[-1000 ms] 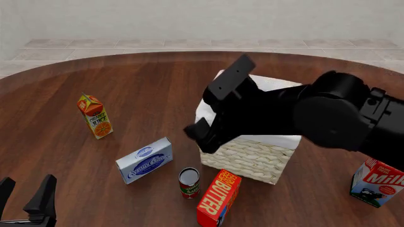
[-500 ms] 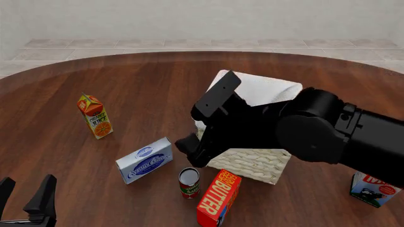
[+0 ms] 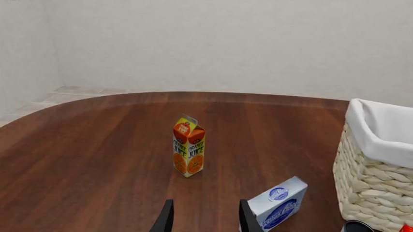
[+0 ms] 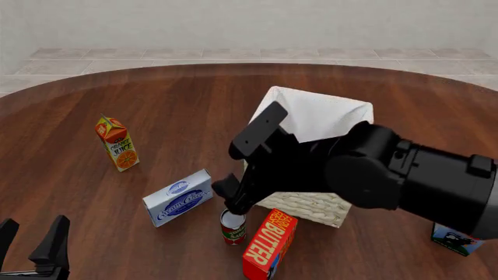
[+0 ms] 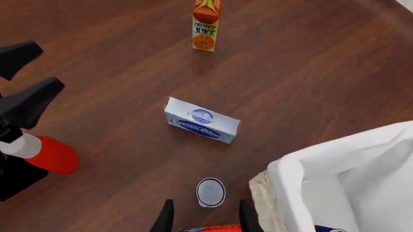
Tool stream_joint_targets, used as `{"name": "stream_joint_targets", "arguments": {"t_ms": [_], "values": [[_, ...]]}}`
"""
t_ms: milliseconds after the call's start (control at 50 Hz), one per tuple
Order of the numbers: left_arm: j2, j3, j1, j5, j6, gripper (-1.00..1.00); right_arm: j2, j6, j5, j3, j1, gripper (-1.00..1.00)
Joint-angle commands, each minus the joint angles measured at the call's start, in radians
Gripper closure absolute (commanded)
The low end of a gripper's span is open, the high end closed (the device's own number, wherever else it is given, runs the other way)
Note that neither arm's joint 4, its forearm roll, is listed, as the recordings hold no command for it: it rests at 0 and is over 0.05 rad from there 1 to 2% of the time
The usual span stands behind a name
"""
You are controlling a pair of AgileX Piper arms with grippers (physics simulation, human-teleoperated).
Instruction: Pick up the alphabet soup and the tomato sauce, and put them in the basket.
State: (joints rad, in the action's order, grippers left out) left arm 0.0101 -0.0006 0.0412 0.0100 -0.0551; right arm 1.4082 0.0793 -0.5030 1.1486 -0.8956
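Right gripper (image 5: 201, 220) is coming down over the tomato sauce (image 4: 232, 226), having swung off the basket (image 4: 311, 204) and dropped lower than half a second ago. Its fingers are standing apart with nothing between them, and in the right wrist view the can's silvery top is lying just ahead of the tips. By this reading, the approach to grasp the can is under way. The can is standing upright between the blue-and-white box (image 4: 178, 197) and the butter box (image 4: 269, 244), just in front of the basket. A blue edge is showing inside the basket liner, possibly the alphabet soup (image 5: 328, 228); this cannot be confirmed. Left gripper (image 3: 204, 220) is hanging open and idle near the table edge.
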Motion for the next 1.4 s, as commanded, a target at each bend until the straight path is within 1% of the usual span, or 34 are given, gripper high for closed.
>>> {"name": "stream_joint_targets", "arguments": {"t_ms": [20,220,400,560,640,900,1120,1400], "values": [[0.000,0.000,0.000,0.000,0.000,-1.00,0.008,-0.004,0.020,-0.022,0.003,-1.00],[0.000,0.000,0.000,0.000,0.000,-1.00,0.017,-0.012,0.043,-0.047,-0.009,-1.00],[0.000,0.000,0.000,0.000,0.000,-1.00,0.040,-0.009,0.061,-0.046,-0.006,-1.00],[0.000,0.000,0.000,0.000,0.000,-1.00,0.058,-0.013,0.087,-0.067,-0.004,-1.00],[0.000,0.000,0.000,0.000,0.000,-1.00,0.068,-0.003,0.105,-0.080,0.002,-1.00],[0.000,0.000,0.000,0.000,0.000,-1.00,0.090,-0.032,0.147,-0.113,-0.008,-1.00],[0.000,0.000,0.000,0.000,0.000,-1.00,0.136,-0.018,0.191,-0.135,0.012,-1.00],[0.000,0.000,0.000,0.000,0.000,-1.00,0.174,-0.020,0.212,-0.142,0.020,-1.00]]}}
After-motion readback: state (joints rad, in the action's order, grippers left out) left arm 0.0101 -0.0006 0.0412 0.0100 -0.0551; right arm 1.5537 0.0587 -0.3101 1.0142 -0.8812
